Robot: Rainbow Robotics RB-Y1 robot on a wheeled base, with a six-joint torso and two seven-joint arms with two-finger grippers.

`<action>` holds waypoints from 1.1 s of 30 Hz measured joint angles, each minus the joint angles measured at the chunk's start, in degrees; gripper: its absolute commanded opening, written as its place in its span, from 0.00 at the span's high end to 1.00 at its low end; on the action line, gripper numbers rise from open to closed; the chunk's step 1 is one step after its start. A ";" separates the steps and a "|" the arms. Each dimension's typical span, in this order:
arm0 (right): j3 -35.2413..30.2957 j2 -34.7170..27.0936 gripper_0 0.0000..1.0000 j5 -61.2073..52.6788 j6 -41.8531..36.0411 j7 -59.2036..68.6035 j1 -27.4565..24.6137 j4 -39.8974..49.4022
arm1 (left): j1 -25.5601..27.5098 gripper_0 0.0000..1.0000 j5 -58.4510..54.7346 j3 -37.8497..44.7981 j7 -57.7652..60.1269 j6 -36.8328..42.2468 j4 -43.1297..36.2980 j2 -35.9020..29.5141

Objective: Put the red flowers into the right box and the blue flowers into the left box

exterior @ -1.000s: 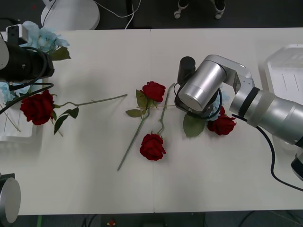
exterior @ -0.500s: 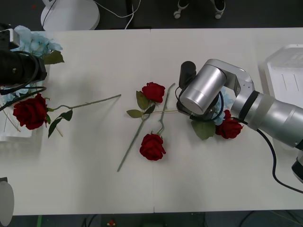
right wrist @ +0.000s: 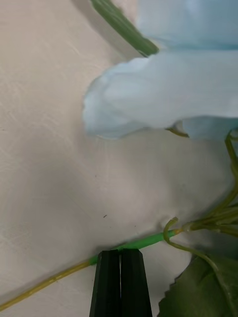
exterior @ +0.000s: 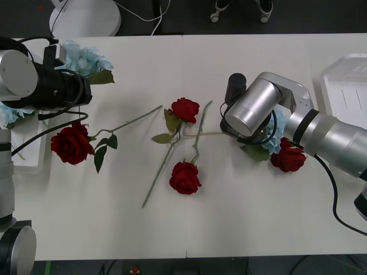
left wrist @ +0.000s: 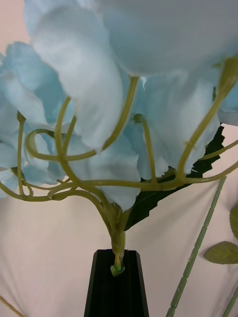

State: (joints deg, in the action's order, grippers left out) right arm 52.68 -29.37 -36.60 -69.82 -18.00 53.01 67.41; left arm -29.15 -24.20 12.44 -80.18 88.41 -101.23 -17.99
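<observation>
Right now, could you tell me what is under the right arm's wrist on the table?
A pale blue flower, a green leaf and a red rose show beside the right gripper, shut on a thin green stem. The wrist covers the rest.

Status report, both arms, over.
Left gripper shut on blue flower stem. Right gripper shut on blue flower stem, near right box. Four roses on table.
</observation>
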 measured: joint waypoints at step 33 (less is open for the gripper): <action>-9.68 -7.72 0.00 -9.09 -10.28 -3.09 0.05 17.84 | -4.94 0.00 1.00 -3.13 -0.67 -12.50 23.29 0.18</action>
State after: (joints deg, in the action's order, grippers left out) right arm 42.99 -37.09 -45.69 -80.10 -21.08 53.06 85.25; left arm -34.09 -23.20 9.31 -80.86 75.91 -77.94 -17.81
